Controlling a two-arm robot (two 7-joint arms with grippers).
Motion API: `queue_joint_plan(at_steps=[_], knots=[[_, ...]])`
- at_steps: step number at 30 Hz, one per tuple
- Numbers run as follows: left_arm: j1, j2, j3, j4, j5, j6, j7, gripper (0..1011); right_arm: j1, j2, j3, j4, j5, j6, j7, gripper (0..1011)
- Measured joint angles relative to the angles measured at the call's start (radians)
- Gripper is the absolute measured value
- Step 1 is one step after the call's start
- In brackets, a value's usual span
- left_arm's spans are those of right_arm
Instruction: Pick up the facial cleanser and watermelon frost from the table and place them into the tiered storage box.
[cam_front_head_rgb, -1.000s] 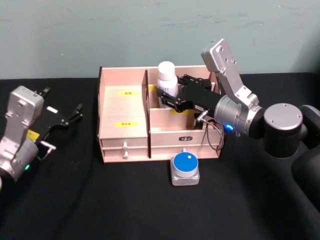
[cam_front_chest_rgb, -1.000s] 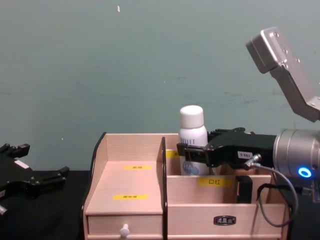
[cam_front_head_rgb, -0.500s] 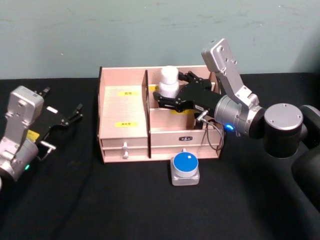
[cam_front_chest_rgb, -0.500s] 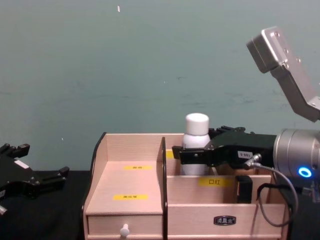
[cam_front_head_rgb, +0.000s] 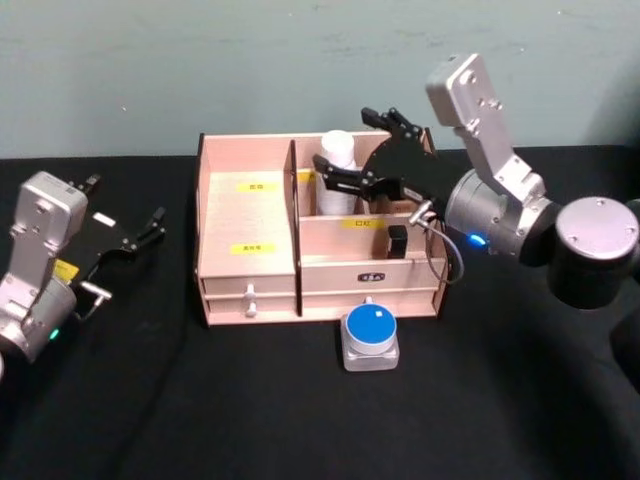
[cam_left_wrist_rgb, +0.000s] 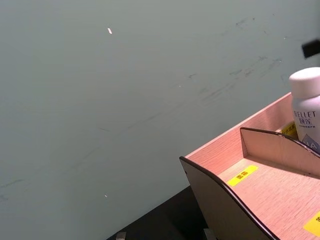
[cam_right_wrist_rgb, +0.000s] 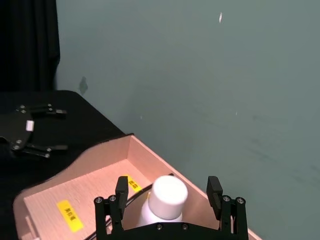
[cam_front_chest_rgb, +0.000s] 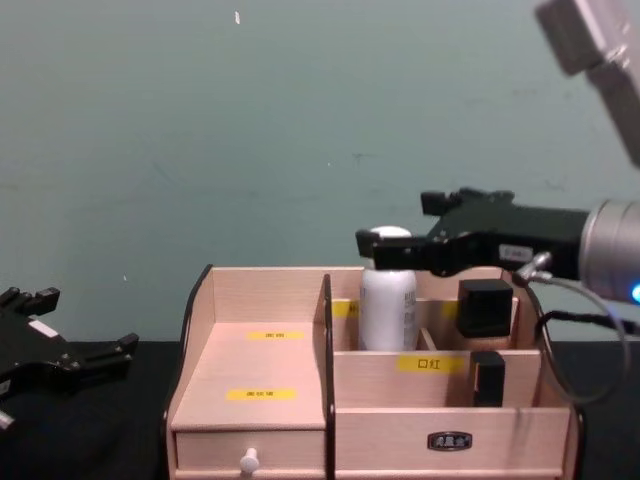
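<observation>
The facial cleanser (cam_front_head_rgb: 337, 170), a white bottle with a white cap, stands upright in a back compartment of the tiered storage box (cam_front_head_rgb: 248, 215). It also rises above the box wall (cam_front_chest_rgb: 260, 310) as the bottle (cam_front_chest_rgb: 388, 300), and the same bottle (cam_left_wrist_rgb: 306, 107) shows from the left wrist. My right gripper (cam_front_head_rgb: 343, 140) is open, its fingers (cam_right_wrist_rgb: 121, 189) straddling the cap (cam_right_wrist_rgb: 169, 189) without touching it. The watermelon frost (cam_front_head_rgb: 371, 336), a squat grey container with a round blue top, sits on the black table just in front of the box. My left gripper (cam_front_head_rgb: 125, 203) rests open at the far left.
A small black item (cam_front_head_rgb: 397, 241) stands in a front-right compartment, and another dark block (cam_front_chest_rgb: 485, 307) sits behind it. A white-knobbed drawer (cam_front_head_rgb: 250, 296) faces me. A cable (cam_front_head_rgb: 440, 262) hangs from my right wrist over the box's right end.
My right gripper lowered the bottle into the back compartment, opened and let it go, then rose and drew back a little. The left arm has not moved.
</observation>
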Motion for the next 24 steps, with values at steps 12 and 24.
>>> queue_joint_plan(at_steps=[12, 24], knots=[[0.000, 0.000, 0.000, 0.000, 0.000, 0.000, 0.000, 1001, -0.206, 0.114, 0.073, -0.330, 0.067, 0.109, -0.023, 1003], [0.000, 0.000, 0.000, 0.000, 0.000, 0.000, 0.000, 1001, -0.476, 0.236, 0.148, -0.576, 0.113, 0.130, -0.057, 1003]])
